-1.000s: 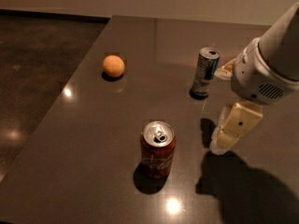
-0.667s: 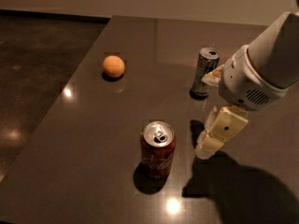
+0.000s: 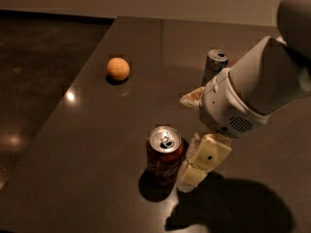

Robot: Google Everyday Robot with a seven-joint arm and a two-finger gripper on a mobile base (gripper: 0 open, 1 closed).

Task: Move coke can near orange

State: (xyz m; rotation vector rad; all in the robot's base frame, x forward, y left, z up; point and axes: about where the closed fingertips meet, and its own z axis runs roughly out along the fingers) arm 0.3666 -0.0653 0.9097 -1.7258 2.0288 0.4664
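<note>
The coke can (image 3: pixel 164 155), short and red with a silver top, stands upright on the dark table (image 3: pixel 97 144), near the front. The orange (image 3: pixel 118 68) lies to the back left, well apart from the can. My gripper (image 3: pixel 188 140) is just to the right of the can, open and empty. One cream finger (image 3: pixel 203 163) hangs close beside the can's right side. The other finger (image 3: pixel 191 97) shows farther back. The white arm (image 3: pixel 262 86) covers the table's right part.
A taller silver-and-blue can (image 3: pixel 215 64) stands at the back, right behind my arm's wrist. The table's left edge runs diagonally, with dark floor (image 3: pixel 34 72) beyond it. The arm's shadow falls on the table's front right.
My arm has moved left and forward. The gripper has come from the right up to the coke can's right side. The cans and the orange have not moved.
</note>
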